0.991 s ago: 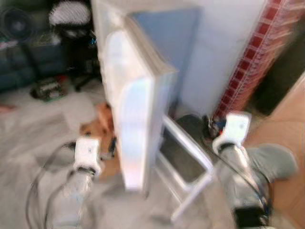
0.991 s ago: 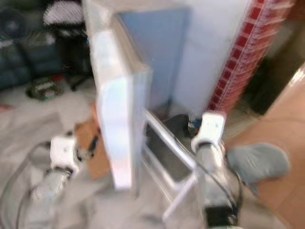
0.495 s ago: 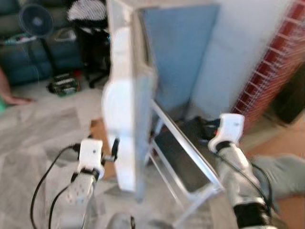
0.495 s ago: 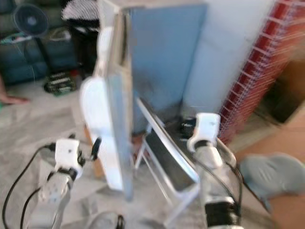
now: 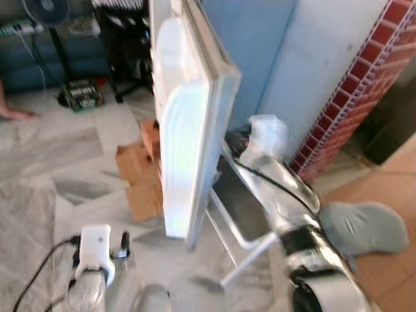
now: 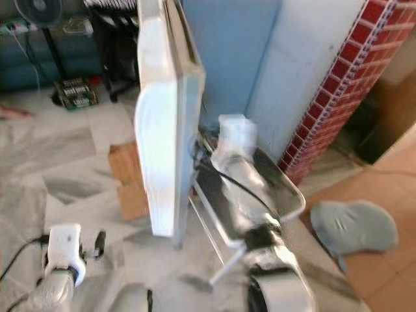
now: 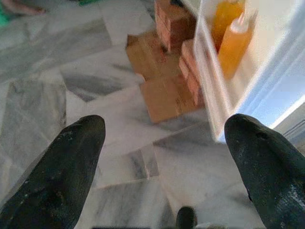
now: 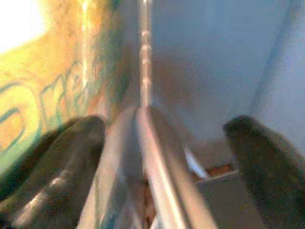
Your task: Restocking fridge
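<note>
The fridge door [image 5: 188, 130] stands open, seen edge-on, in front of the blue fridge body [image 5: 250, 45]. In the left wrist view its door shelf [image 7: 209, 81] holds orange bottles [image 7: 234, 40]. My right arm [image 5: 276, 179] reaches up behind the door's edge. My right gripper [image 8: 167, 129] is open, with a blurred metal edge [image 8: 145, 138] running between its fingers and a yellow pack with green lettering [image 8: 43, 95] beside it. My left gripper [image 7: 167, 131] hangs low and open over the marble floor, holding nothing.
A folding step stool [image 5: 244, 211] stands right of the door. Flattened cardboard [image 5: 140, 188] and red bricks [image 7: 174, 21] lie on the floor under the door. A red brick column [image 5: 354, 97] rises at the right, a grey slipper [image 5: 364, 227] lies beside it, and a fan [image 6: 38, 10] stands far left.
My right arm has swung left and forward, up to the door's edge. My left arm has dropped lower. The camera has also shifted.
</note>
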{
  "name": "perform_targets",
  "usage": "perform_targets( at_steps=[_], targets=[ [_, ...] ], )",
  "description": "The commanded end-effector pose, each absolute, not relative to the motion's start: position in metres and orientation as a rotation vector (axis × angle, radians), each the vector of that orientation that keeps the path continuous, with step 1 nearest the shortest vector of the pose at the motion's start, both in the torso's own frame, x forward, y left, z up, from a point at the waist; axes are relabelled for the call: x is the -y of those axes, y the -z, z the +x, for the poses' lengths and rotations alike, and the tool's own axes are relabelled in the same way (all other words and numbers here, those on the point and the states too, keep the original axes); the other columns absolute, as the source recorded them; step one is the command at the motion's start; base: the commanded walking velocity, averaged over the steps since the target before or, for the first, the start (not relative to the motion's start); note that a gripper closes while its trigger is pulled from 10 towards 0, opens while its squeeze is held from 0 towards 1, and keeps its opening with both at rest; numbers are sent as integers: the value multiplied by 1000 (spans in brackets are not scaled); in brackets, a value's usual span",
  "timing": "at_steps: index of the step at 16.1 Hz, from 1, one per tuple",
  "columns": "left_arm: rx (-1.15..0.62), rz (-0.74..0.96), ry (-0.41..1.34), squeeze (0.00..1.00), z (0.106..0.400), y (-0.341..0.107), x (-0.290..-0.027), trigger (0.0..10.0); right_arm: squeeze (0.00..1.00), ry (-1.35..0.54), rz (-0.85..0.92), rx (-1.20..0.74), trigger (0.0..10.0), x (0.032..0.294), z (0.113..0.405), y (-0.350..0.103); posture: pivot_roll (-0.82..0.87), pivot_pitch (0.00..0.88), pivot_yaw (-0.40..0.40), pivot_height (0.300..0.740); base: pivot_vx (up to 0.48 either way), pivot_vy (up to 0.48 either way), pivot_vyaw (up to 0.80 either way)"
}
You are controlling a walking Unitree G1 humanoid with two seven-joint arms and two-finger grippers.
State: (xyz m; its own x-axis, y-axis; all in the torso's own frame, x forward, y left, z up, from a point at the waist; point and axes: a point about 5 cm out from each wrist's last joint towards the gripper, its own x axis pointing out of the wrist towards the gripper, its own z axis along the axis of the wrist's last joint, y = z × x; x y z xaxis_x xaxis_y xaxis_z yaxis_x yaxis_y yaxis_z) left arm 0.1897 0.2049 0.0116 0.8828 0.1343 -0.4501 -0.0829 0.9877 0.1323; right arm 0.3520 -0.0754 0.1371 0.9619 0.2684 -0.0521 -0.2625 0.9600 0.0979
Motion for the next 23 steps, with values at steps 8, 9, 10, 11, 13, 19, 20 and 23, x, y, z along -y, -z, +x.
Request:
perform_targets(
  at_steps=[8, 9, 10, 11, 13, 19, 20, 23],
  targets=[
    [-526, 105, -78, 0, 208, -12, -195, 10000, 0, -583, 114, -38, 10000, -48, 340, -177, 198, 0, -101, 740, 0, 0, 0],
    [-526, 107, -78, 0, 210, -11, -194, 10000, 0, -596, 82, -12, 10000, -53, 340, -182, 205, 0, -106, 740, 0, 0, 0],
    [-527, 110, -80, 0, 212, -11, -193, 10000, 0, -599, 74, -5, 10000, -57, 344, -186, 222, 0, -117, 740, 0, 0, 0],
    [-523, 111, -85, 0, 212, -12, -193, 10000, 0, -596, 66, 1, 10000, -58, 346, -189, 223, 0, -118, 740, 0, 0, 0],
    [-519, 108, -97, 0, 212, -12, -193, 10000, 0, -606, 46, -6, 10000, -63, 349, -192, 239, 0, -129, 740, 0, 0, 0],
    [-522, 109, -92, 0, 211, -10, -189, 10000, 0, -622, 72, -139, 10000, -88, 342, -188, 254, 0, -151, 740, 0, 0, 0],
    [-525, 113, -87, 0, 210, -10, -188, 10000, 0, -1132, 428, -206, 10000, -138, 292, -219, 257, 0, -152, 740, 0, 0, 0],
    [-540, 105, -65, 0, 211, -9, -191, 10000, 0, -1881, 626, -81, 10000, -114, 204, -280, 217, 0, -131, 740, 0, 0, 0]
  ],
)
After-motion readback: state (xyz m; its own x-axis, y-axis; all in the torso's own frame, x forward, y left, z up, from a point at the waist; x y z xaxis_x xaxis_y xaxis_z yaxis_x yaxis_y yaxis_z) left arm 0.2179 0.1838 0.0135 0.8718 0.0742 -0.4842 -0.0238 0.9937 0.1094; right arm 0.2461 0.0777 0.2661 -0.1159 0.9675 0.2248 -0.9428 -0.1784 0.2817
